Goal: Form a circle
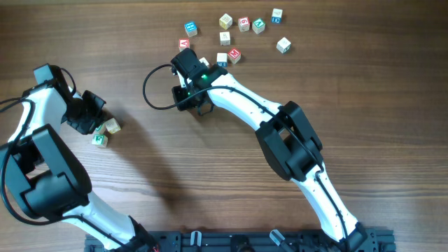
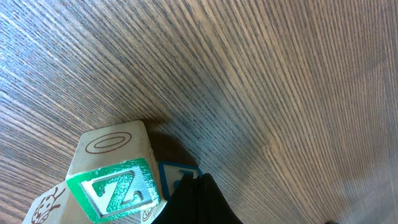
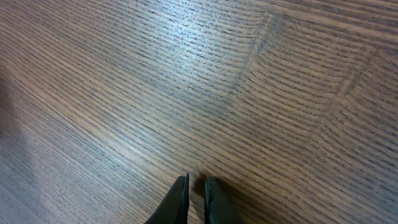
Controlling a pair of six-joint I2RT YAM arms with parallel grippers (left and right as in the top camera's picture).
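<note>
Soft, even light fills the overhead view, and the left arm throws a clearly visible, soft-edged shadow on the wooden table. A pale glare washes the grain near the top of the right wrist view. In the left wrist view, the green-faced letter cube looks slightly soft.

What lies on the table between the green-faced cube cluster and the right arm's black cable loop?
Bare table only, in the overhead view: nothing between the cluster and the cable loop.
</note>
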